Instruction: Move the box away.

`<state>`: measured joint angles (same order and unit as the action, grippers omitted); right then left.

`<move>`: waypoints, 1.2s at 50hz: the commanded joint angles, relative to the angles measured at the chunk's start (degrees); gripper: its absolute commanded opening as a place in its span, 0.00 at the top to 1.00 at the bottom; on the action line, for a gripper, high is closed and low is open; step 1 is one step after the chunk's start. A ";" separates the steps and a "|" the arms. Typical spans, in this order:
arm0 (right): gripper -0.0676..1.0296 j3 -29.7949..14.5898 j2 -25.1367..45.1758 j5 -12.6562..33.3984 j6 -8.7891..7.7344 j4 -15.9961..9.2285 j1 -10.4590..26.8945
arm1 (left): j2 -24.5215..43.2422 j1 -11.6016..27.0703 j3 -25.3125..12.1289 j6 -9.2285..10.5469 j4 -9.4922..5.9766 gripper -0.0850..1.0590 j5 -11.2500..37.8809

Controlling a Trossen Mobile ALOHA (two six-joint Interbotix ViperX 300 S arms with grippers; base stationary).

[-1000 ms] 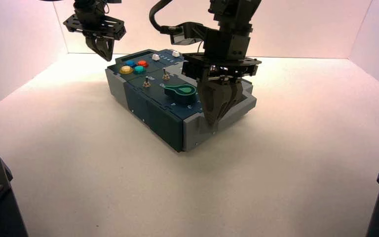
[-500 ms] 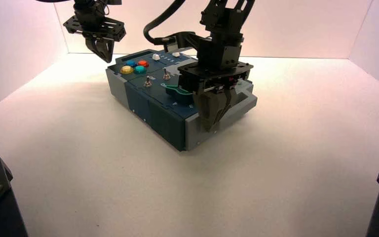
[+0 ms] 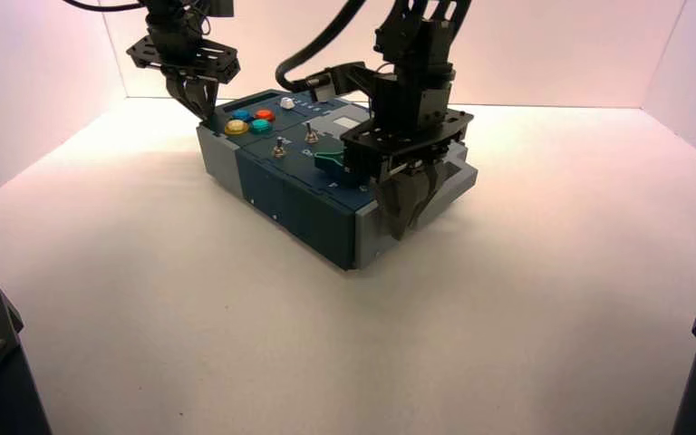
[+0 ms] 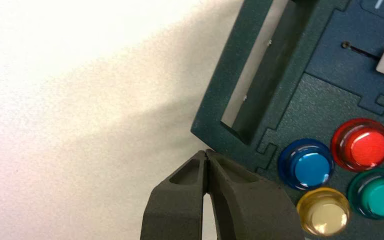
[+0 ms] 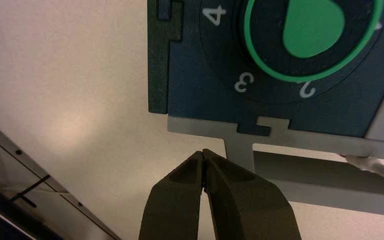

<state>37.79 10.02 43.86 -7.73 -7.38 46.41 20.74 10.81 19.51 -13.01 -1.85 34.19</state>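
"Since a second ago, what's different?"

"Your box [image 3: 304,217] has shifted: its near corner now sits farther right and slightly back on the table [image 3: 236,362]. Your left gripper [image 3: 208,116] has moved in beside its far-left corner, by the blue button [image 3: 242,115]."

"And my pincers?"

"Both are narrow, tips together, gripping nothing. Your right gripper [image 3: 398,236] is at the near grey handle [image 3: 444,201]."

"Meaning?"

"The move seems underway by pushing; keep both sides matched, or it may simply turn."
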 commanded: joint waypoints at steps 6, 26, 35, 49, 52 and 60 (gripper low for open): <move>0.96 1.32 -3.08 -1.05 2.72 3.25 -4.31 | -1.05 4.13 -0.53 0.97 -1.32 0.95 1.23; 0.96 3.16 -5.63 -3.69 2.72 4.92 -11.07 | -1.49 9.05 0.00 2.20 -2.99 0.95 2.37; 0.96 3.96 -5.54 -5.36 2.72 5.89 -13.27 | -1.49 10.63 0.53 2.29 -4.92 0.95 2.37; 0.96 5.54 -4.75 -8.79 3.16 7.03 -15.64 | -2.11 11.51 1.85 2.20 -5.80 0.95 2.37; 0.96 5.89 -4.66 -10.20 3.60 7.03 -16.44 | -2.37 11.95 2.46 2.29 -5.89 0.95 2.46; 0.96 6.06 -4.66 -11.95 4.48 7.03 -17.93 | -3.16 13.18 3.52 2.29 -7.12 0.95 2.46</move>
<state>45.00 5.89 34.89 -3.96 -0.35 29.53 19.34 17.67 22.32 -10.99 -6.77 36.12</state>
